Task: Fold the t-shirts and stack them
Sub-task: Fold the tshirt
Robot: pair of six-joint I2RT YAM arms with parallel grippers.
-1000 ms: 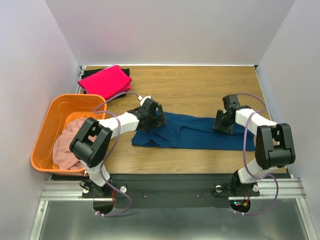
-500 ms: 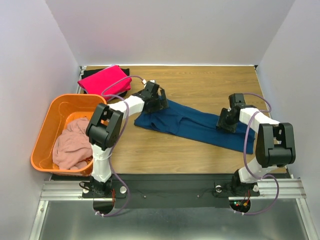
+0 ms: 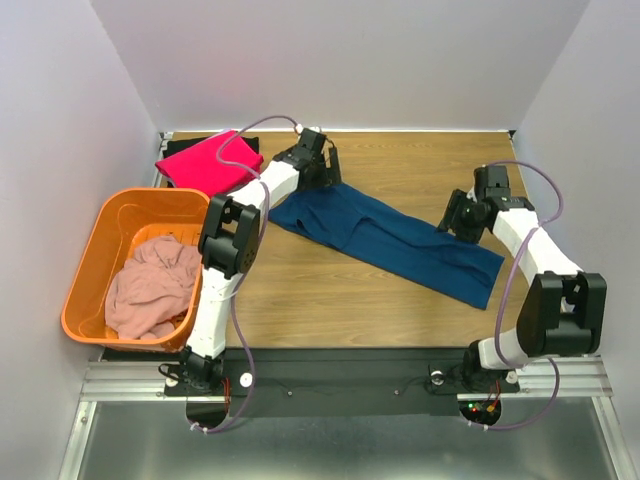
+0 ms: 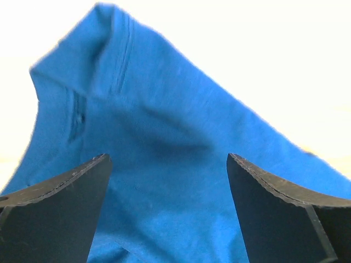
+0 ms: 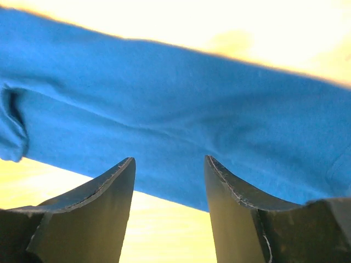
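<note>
**Top external view**
- Orange basket [image 3: 88,262]: sitting at the table's left edge, well apart from the left gripper [image 3: 318,165], to its left and nearer the arm bases. It is holding one crumpled pale dusty-pink tee [image 3: 150,290].
- Bright pink tee [image 3: 208,160]: lying folded in the far left corner, near the left gripper's left side. It is resting on a black tee [image 3: 185,141], which is peeking out along its far edge.
- Navy blue tee [image 3: 390,240]: lying on the wooden table [image 3: 400,165] as a long, narrow folded band. It is running diagonally from under the left gripper, past the right gripper [image 3: 462,218], and ending nearer the bases than that gripper.
- Both grippers: pointing down at the band, one near each end. How far they are parted cannot be told from here.

**Left wrist view**
- Left gripper [image 4: 166,156]: its fingers [image 4: 60,211] are standing wide apart, with nothing clamped between them.
- Navy blue tee [image 4: 164,109]: filling the gap beyond the tips, smooth with a soft crease and a stitched hem showing toward the upper left. Whether the tips are touching the cloth cannot be told.

**Right wrist view**
- Right gripper [image 5: 170,159]: its fingers [image 5: 88,219] are parted by a narrower gap, with nothing pinched between them.
- Navy blue tee [image 5: 164,98]: crossing just beyond the tips as a flat band.
- Table [image 5: 167,235]: showing bare between the fingers, on the wrist side of the cloth.
</note>
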